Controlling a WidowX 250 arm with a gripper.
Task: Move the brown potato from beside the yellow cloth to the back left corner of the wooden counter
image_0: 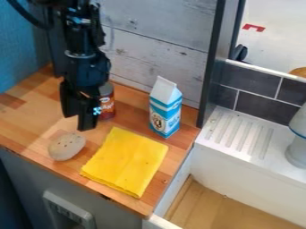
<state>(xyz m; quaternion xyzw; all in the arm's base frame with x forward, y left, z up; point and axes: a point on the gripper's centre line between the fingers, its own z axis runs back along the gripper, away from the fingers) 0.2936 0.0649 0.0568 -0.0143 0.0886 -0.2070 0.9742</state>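
One pale plank wall (161, 38) stands behind the wooden surface (30, 118) you are working over, with a blue wall (18, 67) at its left. To the right of the surface you see the white sink (239, 194), its ridged drainboard (230, 132) running below dark grey tiles (257, 105). Your black arm (83, 62) comes in from the upper left, and its end effector (78, 121) hangs over the left part of the surface; it is open. Nearer to you, the yellow cloth (128, 161) lies flat, its lower corner by the surface's front edge. Just behind the cloth's right side you have the blue and white carton (165, 112), upright, with a gabled top. A pale container (297, 150) stands on the drainboard at the right edge of your view. The can (108, 105), reddish with a dark upper part, is upright and partly hidden by the end effector. Below the end effector, left of the cloth, you find the beige oval object (66, 146), dotted with small dark spots, resting on the surface
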